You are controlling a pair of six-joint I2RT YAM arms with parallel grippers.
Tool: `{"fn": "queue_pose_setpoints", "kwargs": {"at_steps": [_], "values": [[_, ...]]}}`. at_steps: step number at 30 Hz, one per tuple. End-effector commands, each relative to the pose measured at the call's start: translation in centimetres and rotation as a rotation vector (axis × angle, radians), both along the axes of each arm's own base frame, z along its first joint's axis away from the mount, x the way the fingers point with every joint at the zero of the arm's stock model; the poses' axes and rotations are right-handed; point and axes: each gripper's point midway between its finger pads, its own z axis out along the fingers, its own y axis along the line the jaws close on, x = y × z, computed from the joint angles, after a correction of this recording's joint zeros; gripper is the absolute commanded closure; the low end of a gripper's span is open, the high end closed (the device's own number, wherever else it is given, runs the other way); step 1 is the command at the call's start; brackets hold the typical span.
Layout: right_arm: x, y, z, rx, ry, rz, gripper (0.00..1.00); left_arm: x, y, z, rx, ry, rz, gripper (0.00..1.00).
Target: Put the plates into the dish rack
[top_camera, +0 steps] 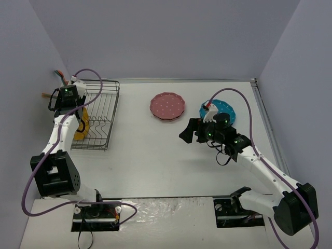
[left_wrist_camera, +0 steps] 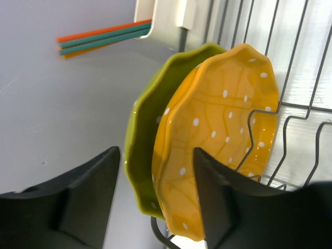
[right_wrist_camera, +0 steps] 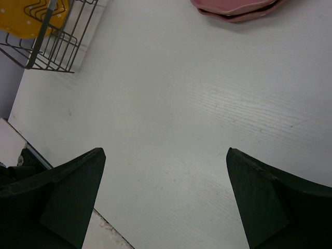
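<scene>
The black wire dish rack (top_camera: 101,116) stands at the far left. In the left wrist view a lime-yellow plate (left_wrist_camera: 137,129) and an orange-yellow plate (left_wrist_camera: 223,119) stand on edge in it, side by side. My left gripper (left_wrist_camera: 155,150) is open, with its jaws on either side of their lower rims; in the top view it (top_camera: 79,115) is over the rack's left side. Pink plates (top_camera: 167,106) lie stacked at mid-table. A turquoise plate (top_camera: 225,109) lies partly under my right arm. My right gripper (top_camera: 191,130) is open and empty above bare table (right_wrist_camera: 163,155).
A white utensil caddy (left_wrist_camera: 161,18) with coloured sticks (left_wrist_camera: 104,37) sits on the rack's far corner. The pink stack (right_wrist_camera: 236,8) and the rack (right_wrist_camera: 57,44) show at the top of the right wrist view. Grey walls enclose the table on three sides.
</scene>
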Motion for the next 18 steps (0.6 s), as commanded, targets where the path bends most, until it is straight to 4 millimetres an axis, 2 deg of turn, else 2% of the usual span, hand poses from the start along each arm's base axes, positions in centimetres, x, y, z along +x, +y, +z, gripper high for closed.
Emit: {"fn": "queue_pose_setpoints", "kwargs": {"at_steps": [1,7,11,13,15,17,18], "values": [[2.2,0.0,1.4,0.009,-0.067,-0.062,0.00,0.3,0.5,7.5,0.008,-0.250,0.044,0.41],[5.1,-0.8,1.3,-0.017,-0.048,-0.205,0.02,-1.1,-1.6,10.7,-0.130,-0.390,0.043,0.27],[7.4,-1.2,0.3,-0.048,-0.010,-0.302,0.06,-2.7,-4.0,12.8,-0.282,-0.470,0.054,0.19],[9.0,-1.9,0.5,-0.067,-0.011,-0.381,0.07,-3.5,-6.2,13.6,-0.405,-0.511,0.038,0.12],[10.1,-1.8,-0.6,-0.094,0.009,-0.402,0.08,-4.2,-8.7,13.2,-0.503,-0.490,-0.017,0.08],[11.2,-1.2,-0.8,-0.108,0.012,-0.395,0.09,-5.1,-11.3,12.8,-0.600,-0.486,-0.068,0.04],[12.1,-0.8,-1.0,-0.112,0.019,-0.393,0.09,-5.2,-12.4,11.9,-0.647,-0.467,-0.087,0.03]]}}
